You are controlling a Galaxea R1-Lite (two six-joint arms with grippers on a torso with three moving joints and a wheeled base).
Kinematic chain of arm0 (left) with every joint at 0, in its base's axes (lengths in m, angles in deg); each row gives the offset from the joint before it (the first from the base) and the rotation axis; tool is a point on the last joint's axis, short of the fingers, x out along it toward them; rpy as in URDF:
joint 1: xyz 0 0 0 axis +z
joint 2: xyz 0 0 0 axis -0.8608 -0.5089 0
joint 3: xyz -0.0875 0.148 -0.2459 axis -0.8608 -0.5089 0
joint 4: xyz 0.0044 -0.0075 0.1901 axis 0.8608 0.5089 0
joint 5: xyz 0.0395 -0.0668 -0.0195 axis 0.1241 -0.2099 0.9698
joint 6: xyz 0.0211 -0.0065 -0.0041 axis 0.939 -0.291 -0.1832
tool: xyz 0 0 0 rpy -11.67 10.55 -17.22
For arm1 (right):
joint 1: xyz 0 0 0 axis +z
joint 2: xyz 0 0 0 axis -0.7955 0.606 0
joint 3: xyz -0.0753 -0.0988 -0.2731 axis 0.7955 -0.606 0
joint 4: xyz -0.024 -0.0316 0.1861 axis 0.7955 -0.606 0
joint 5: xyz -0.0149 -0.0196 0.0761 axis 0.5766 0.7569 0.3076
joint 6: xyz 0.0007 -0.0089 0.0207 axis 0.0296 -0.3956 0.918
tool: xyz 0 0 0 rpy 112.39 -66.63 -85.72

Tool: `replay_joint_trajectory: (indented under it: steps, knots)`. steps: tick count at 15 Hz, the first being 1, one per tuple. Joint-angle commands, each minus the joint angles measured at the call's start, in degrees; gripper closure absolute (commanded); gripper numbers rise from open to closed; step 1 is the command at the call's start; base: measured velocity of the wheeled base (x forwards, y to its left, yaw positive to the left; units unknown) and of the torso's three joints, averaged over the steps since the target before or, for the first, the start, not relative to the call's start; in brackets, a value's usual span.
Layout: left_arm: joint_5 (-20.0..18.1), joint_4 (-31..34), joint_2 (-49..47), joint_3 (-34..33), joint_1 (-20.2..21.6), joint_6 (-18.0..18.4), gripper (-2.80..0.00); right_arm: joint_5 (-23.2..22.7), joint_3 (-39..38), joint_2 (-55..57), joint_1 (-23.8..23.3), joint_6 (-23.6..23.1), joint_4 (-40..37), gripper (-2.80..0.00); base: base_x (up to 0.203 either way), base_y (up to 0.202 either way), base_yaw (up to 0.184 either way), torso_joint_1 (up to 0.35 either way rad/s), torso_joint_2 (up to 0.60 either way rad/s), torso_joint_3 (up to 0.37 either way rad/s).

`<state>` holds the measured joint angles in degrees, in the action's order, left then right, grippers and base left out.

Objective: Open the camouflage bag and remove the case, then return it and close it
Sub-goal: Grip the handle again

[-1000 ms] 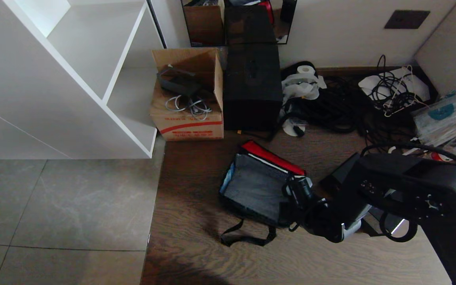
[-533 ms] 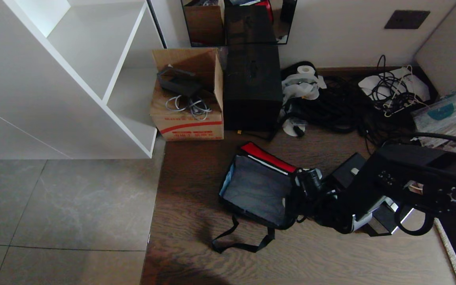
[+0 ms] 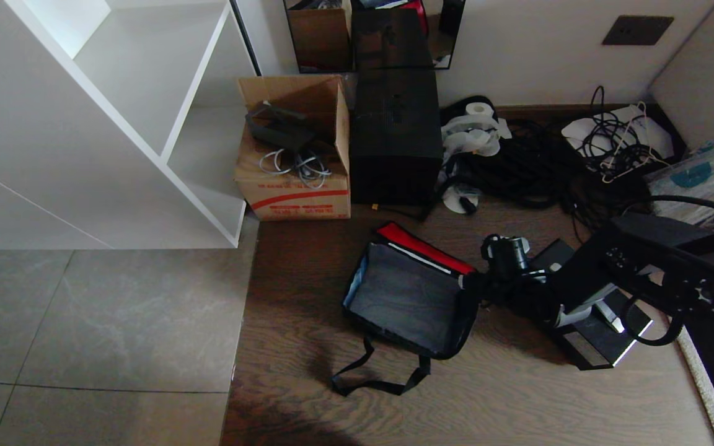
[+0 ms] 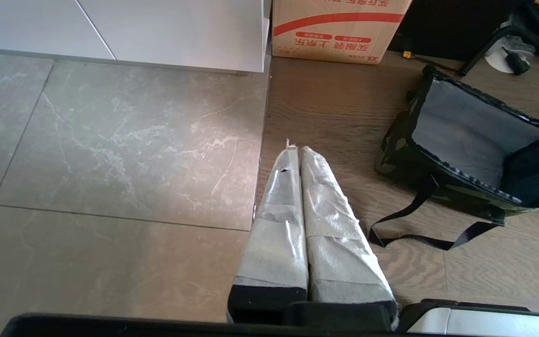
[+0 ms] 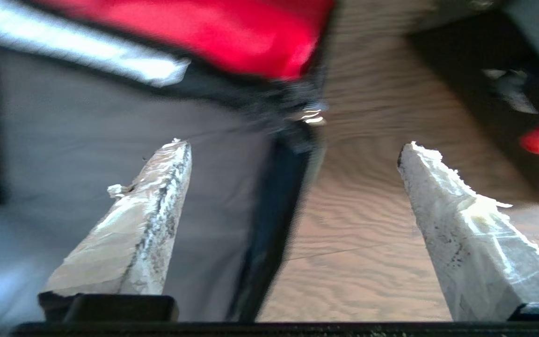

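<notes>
The right gripper (image 5: 293, 159), jaws wide and empty, straddles the bag's (image 3: 406, 297) right wall, the case (image 3: 599, 337) lying flat behind it, under that arm.

Soft camouflage bag (image 3: 409, 303) of matt cloth with grey fabric interior and red lining, woven black strap (image 3: 379, 375), wood-grain floor (image 3: 487, 402) beside smooth marbled grey tiles (image 3: 103, 334), brown cardboard box (image 3: 295, 179), pincer fingers (image 5: 470, 238) wrapped in rough, scuffed whitish tape
</notes>
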<state>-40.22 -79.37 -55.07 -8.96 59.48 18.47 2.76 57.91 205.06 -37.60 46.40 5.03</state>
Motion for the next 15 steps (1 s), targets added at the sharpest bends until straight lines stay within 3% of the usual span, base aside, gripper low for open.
replay_joint_trajectory:
  steps: [1, 7, 11, 15]
  knots:
    - [0.0, -0.1, 0.0, -0.6, 0.0, 0.0, 0.0, -1.4, 2.2, 2.6, -0.6, 0.0, 0.3, -2.8, 0.0, 0.0, 0.0, 0.0, 0.0, 0.0]
    - [0.0, -0.1, 0.0, -0.6, 0.0, 0.0, 0.0, -5.1, 3.6, 4.5, -0.9, -4.3, 0.1, -2.8, 0.0, 0.0, 0.0, 0.0, 0.0, 0.0]
    - [0.0, -0.1, 0.0, -0.6, 0.0, 0.0, 0.0, -5.3, 5.4, 6.8, -2.6, -8.3, 0.3, -2.8, 0.0, 0.0, 0.0, 0.0, 0.0, 0.0]
    - [0.0, -0.1, 0.0, -0.6, 0.0, 0.0, 0.0, -5.3, 7.6, 9.4, -3.5, -9.0, 0.6, -2.8, 0.0, 0.0, 0.0, 0.0, 0.0, 0.0]
